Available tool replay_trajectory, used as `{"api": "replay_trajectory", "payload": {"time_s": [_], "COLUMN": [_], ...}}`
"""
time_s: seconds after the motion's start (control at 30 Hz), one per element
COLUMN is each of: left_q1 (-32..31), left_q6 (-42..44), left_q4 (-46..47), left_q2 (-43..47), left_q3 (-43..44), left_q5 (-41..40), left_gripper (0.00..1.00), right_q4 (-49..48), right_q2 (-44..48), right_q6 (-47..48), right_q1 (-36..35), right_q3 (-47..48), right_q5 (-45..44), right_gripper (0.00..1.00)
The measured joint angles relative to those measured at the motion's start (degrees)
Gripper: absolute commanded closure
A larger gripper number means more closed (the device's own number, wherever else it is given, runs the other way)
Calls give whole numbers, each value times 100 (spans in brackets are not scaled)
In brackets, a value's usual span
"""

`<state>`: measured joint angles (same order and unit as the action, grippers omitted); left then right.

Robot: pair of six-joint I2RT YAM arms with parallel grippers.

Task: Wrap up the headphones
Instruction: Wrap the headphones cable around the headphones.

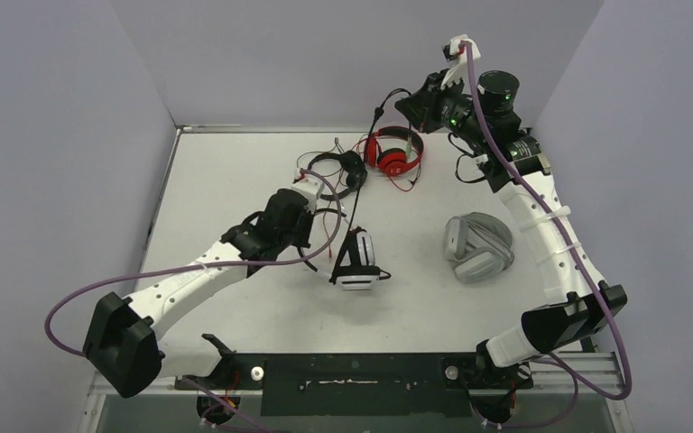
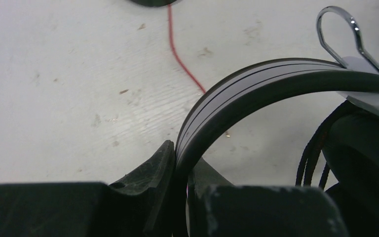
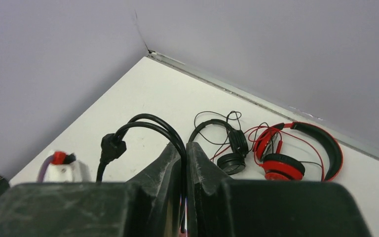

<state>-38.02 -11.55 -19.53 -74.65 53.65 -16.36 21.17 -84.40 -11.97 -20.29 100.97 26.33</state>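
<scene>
The white-and-black headphones [image 1: 357, 260] are held up above mid-table. My left gripper [image 1: 318, 236] is shut on their headband [image 2: 256, 81], which runs between the jaws [image 2: 180, 158]; one dark ear cup [image 2: 365, 148] shows at the right. My right gripper [image 1: 404, 105] is raised at the back and shut on their thin black cable [image 1: 365, 171], which runs taut down to them. In the right wrist view the cable [image 3: 153, 122] loops out of the shut gripper [image 3: 184, 148], its splitter block hanging left. The black headphones [image 1: 338, 168], red headphones [image 1: 395, 153] and grey headphones [image 1: 478, 245] lie on the table.
Loose cables of the black headphones [image 3: 232, 148] and red headphones [image 3: 291, 155] spread over the back of the table near the wall. A red cable [image 2: 182, 59] crosses the table ahead of my left gripper. Walls close off the left, back and right.
</scene>
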Motion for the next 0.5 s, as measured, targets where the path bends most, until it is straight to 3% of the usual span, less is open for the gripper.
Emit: {"api": "replay_trajectory", "payload": {"time_s": [0.23,0.5], "left_q1": [-282,-286], "left_q6": [256,-535], "left_q4": [323,374], "left_q2": [844,1534], "left_q3": [-168,-424], "left_q5": [1320,1840], "left_gripper": [100,100], "right_q4": [-247,-546], "right_q2": [-138,-275], "right_q6": [-667,-1268], "right_q1": [758,1495], "right_q3": [-201,-1051], "right_q5": [481,791], "right_gripper": [100,100]}}
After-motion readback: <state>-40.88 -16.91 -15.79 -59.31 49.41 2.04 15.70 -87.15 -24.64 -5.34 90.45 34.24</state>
